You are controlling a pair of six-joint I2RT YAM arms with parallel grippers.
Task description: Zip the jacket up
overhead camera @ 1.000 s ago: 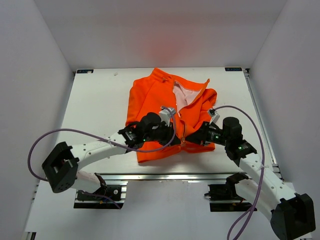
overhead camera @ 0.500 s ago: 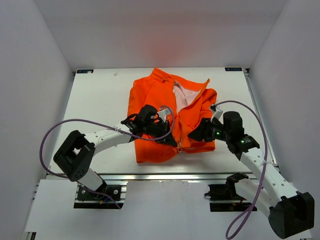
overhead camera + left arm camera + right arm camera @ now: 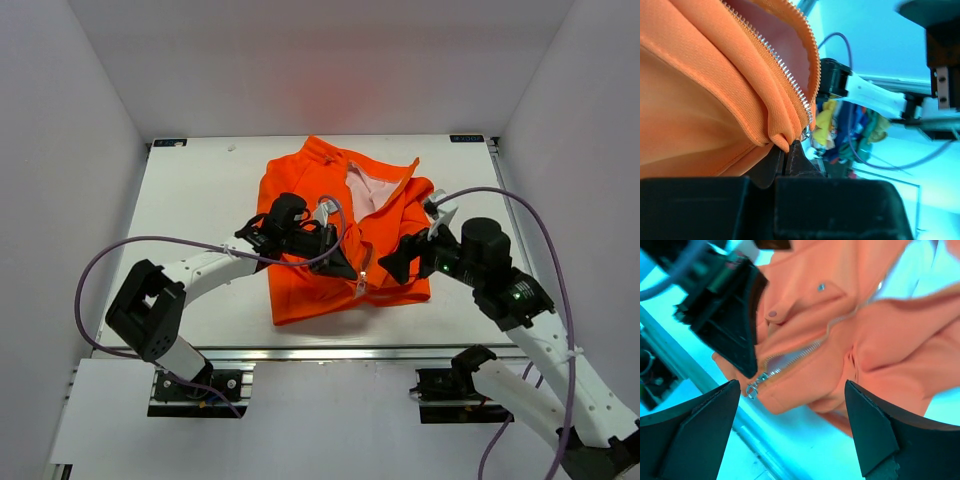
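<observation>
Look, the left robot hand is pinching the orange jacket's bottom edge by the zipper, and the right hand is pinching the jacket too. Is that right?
Nearly. The left gripper is pinching the jacket's bottom edge by the zipper, but the right gripper is not pinching it: the right wrist view shows its fingers wide open, holding nothing.

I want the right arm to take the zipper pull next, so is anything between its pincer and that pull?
Nothing visible lies between them. The right pincer hangs open over the jacket with the zipper pull in plain view. The left pincer, gripping the jacket, sits right beside the pull.
</observation>
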